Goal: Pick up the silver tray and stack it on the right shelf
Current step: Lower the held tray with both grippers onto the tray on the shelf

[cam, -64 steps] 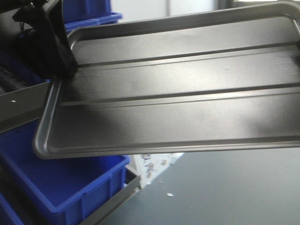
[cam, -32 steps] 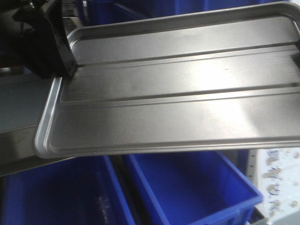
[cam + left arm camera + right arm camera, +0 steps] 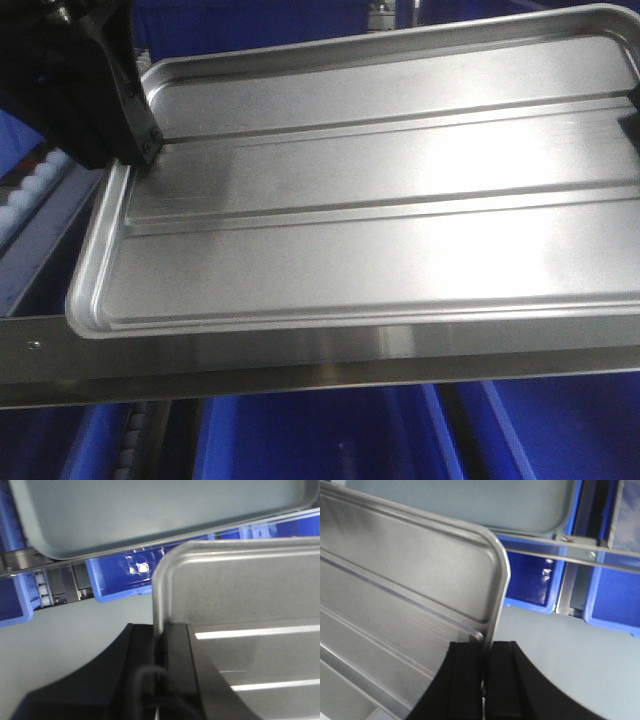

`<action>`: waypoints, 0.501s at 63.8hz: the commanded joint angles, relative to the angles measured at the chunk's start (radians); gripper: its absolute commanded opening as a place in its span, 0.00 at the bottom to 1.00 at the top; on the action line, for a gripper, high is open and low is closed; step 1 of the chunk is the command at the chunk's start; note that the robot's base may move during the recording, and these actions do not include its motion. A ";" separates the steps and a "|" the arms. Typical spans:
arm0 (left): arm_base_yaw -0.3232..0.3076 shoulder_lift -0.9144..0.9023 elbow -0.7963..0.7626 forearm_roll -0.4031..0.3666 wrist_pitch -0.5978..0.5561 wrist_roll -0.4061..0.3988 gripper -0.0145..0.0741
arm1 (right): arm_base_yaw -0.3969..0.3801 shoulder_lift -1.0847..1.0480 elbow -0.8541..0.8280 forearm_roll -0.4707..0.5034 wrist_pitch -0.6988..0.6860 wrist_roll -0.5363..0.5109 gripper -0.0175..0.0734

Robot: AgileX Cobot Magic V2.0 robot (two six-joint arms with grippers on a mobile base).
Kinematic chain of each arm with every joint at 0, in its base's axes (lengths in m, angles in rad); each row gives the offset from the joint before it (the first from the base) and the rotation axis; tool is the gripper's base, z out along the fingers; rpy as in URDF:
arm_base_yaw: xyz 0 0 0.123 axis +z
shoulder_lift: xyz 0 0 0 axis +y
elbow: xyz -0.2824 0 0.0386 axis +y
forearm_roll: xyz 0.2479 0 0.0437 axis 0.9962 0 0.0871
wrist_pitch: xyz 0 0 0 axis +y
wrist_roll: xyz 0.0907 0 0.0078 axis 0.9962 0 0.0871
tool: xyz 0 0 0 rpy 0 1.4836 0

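The silver tray [image 3: 380,190] is held at both of its short ends. In the front view the left gripper [image 3: 140,140] sits at the upper left of the frame, on the left short rim of the tray. In the left wrist view the two black fingers [image 3: 177,650] of this gripper stand one on each side of the thin rim, closed tight on it. In the right wrist view the right gripper [image 3: 485,647] clamps the opposite short rim in the same way, one finger inside the tray and one outside.

Half a second ago, open blue bins filled the lower part of the front view under the tray. Now the broad shiny front bar of the right shelf [image 3: 300,355] crosses the whole lower frame, just below the near long rim of the tray. I cannot tell whether the tray touches this bar. White rollers [image 3: 30,185] are now seen at the left edge. The tray itself keeps almost the same place in the frame.

The long axis of the tray runs from left to right and rises a little toward the right. Its two ridges run the same way. The floor of the tray faces up.

In both wrist views a grey tray [image 3: 150,515] and blue bins [image 3: 530,575] lie beyond the silver tray.
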 commanded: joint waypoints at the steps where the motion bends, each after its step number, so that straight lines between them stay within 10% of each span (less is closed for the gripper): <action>1: -0.007 -0.026 -0.030 0.040 0.000 0.015 0.06 | 0.001 -0.013 -0.030 -0.026 -0.057 -0.021 0.26; 32: -0.007 -0.026 -0.030 0.040 0.000 0.015 0.06 | 0.001 -0.013 -0.030 -0.026 -0.057 -0.021 0.26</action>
